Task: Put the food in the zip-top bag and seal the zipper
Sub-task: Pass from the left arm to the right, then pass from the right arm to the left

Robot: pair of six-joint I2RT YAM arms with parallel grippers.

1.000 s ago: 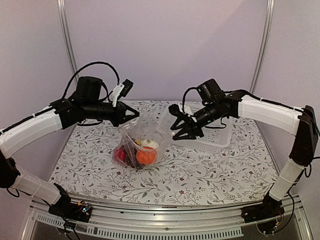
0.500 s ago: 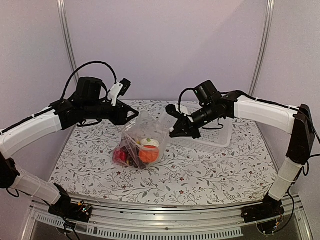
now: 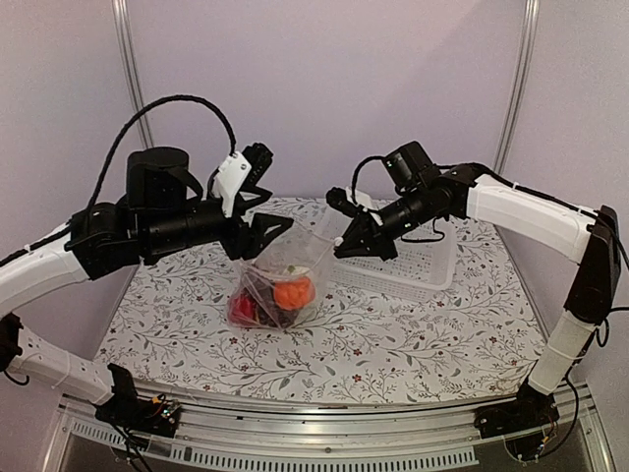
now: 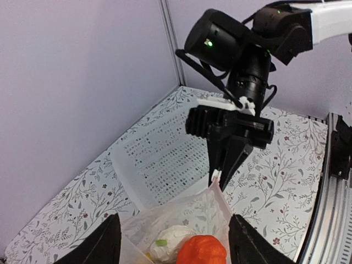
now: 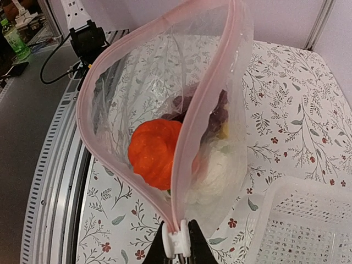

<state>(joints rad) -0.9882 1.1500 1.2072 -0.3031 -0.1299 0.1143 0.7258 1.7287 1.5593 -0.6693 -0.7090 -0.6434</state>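
Note:
The clear zip-top bag (image 3: 283, 264) stands open on the table between my two grippers. Inside lies the food: an orange round fruit (image 5: 154, 151), white cauliflower (image 5: 215, 175), dark grapes (image 5: 218, 111) and a red piece (image 3: 241, 310). The pink zipper (image 5: 212, 104) gapes in a wide loop. My right gripper (image 5: 179, 248) is shut on the white tab at the zipper's end, at the bag's right corner (image 3: 339, 248). My left gripper (image 4: 176, 245) stands open at the bag's left side (image 3: 275, 234), a finger on either side of the mouth.
A white lattice basket (image 3: 408, 265) stands behind the right gripper, also in the left wrist view (image 4: 165, 159) and right wrist view (image 5: 308, 220). A metal rail (image 3: 324, 413) runs along the table's near edge.
My left gripper has opened and let go of the bag's edge. The right gripper has shut on the zipper tab and lifted that corner. The bag still rests on the table.

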